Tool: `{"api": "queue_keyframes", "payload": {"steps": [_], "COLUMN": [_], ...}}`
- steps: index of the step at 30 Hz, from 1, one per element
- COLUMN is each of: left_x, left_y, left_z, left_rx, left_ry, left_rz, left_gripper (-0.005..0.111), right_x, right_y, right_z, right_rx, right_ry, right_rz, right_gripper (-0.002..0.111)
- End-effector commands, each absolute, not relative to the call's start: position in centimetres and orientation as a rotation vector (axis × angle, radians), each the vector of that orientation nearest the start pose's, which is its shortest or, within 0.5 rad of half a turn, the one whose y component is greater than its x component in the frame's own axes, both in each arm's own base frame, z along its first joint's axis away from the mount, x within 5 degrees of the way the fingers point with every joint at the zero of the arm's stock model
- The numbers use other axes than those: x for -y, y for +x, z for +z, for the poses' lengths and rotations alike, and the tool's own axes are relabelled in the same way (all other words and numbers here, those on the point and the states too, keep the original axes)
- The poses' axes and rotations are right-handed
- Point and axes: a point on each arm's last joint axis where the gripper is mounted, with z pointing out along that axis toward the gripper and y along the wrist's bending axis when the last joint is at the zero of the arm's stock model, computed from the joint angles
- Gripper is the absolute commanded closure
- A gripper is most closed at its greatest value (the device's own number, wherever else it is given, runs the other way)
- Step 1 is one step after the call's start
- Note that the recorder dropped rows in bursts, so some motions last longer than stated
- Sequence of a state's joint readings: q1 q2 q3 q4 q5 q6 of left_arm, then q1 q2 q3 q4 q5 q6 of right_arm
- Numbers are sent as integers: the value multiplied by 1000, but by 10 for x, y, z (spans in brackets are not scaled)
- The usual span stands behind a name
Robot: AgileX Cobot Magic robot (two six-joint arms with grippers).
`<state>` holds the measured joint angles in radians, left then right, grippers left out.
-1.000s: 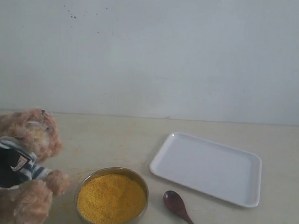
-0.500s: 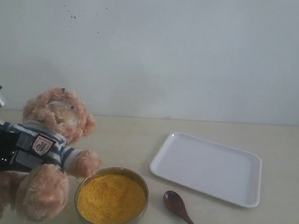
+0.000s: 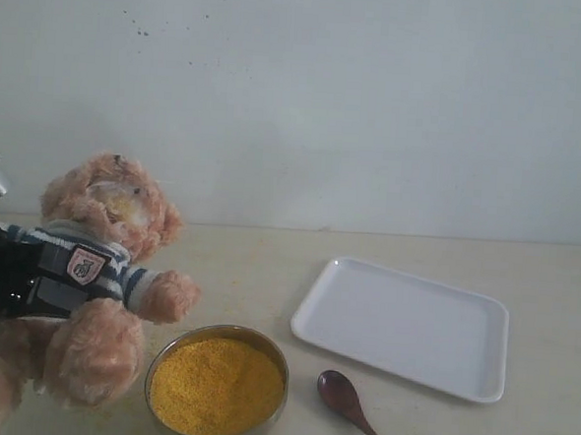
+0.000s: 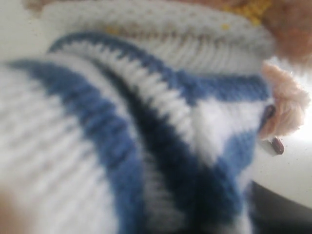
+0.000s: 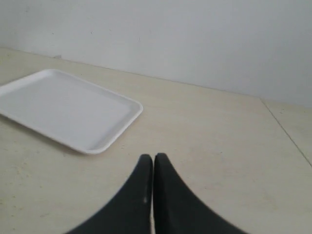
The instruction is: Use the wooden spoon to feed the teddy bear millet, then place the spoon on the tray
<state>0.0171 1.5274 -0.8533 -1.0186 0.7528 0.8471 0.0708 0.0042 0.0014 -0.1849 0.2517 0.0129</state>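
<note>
The teddy bear (image 3: 110, 266) is upright at the left of the table (image 3: 238, 264), one paw reaching out just above the rim of the metal bowl (image 3: 257, 434). The left pincer (image 3: 40, 283) is clamped around its striped shirt from the side. The millet (image 3: 217, 386) fills the bowl. The wooden spoon (image 3: 350, 404) lies on the table just right of the bowl, its handle running off the near edge of the picture. The empty white tray (image 3: 402, 325) sits just behind it.

The left wrist view shows mostly the bear (image 4: 161, 97), a blurred close-up of blue and white knit with a tuft of fur. The right wrist view alone shows the right pincer (image 5: 153, 168), fingertips pressed together on nothing, over bare table (image 5: 209, 136) near a corner of the tray (image 5: 68, 107).
</note>
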Motion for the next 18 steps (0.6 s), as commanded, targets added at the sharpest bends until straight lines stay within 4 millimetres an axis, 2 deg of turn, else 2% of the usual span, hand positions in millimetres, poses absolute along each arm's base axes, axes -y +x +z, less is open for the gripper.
{"api": "queue_keyframes", "payload": {"steps": [1,3,4,12,16,18], "left_x": [49,49,50,51,51,51], "left_y": [285,285,286,291,292,292], "left_z": [228,228,229,235,235,236], "left_rx": [-2478,-2468,-2456,-2363,-2354,-2353], "left_ry": [137,132,125,123,112,110], "left_rz": [-830,-839,-847,-861,-871,-873], "left_gripper": [103,103,103,103,103,103], "right_x": [-5,-4,-3,7,20,22], "right_y": [56,56,56,49,28,17], "right_z": [207,213,216,242,269,291], "right_rx": [-1549,-1447,-1404,-1092,-677,-533], "right_ry": [218,436,476,433,443,427], "right_rz": [341,583,626,572,576,610], "right_gripper": [108,108,108,108,108,108]}}
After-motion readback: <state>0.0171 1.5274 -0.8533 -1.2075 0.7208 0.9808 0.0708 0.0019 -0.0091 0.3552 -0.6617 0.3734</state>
